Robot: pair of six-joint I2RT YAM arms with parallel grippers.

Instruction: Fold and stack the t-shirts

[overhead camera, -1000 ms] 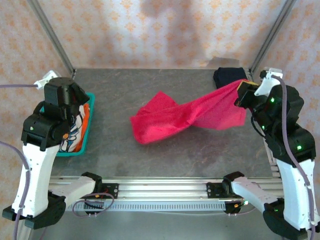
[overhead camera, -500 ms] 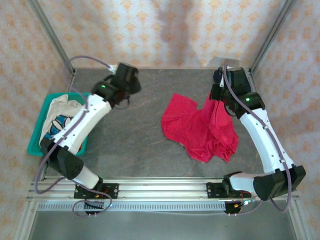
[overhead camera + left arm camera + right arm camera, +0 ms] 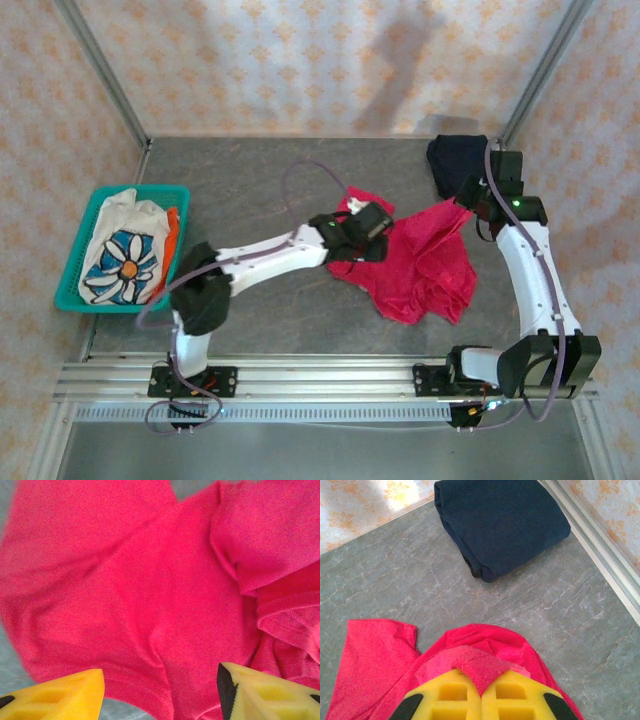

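A bright red t-shirt lies crumpled on the grey table, right of centre. My left gripper hovers over its left part, open. In the left wrist view the yellow fingers stand wide apart above the red cloth, with nothing between them. My right gripper is shut on the shirt's upper right corner. The right wrist view shows a fold of red cloth pinched between its fingers. A folded dark navy t-shirt sits at the back right corner. A white flower-print t-shirt lies in the basket.
The teal plastic basket stands at the table's left edge. Slanted metal frame posts rise at both back corners, and a rail runs close beside the navy shirt. Bare table stretches between the basket and the red shirt.
My left arm has swung from the basket side across the table to the red shirt, and its gripper has opened. The right gripper kept hold of the shirt, which has bunched up further right.
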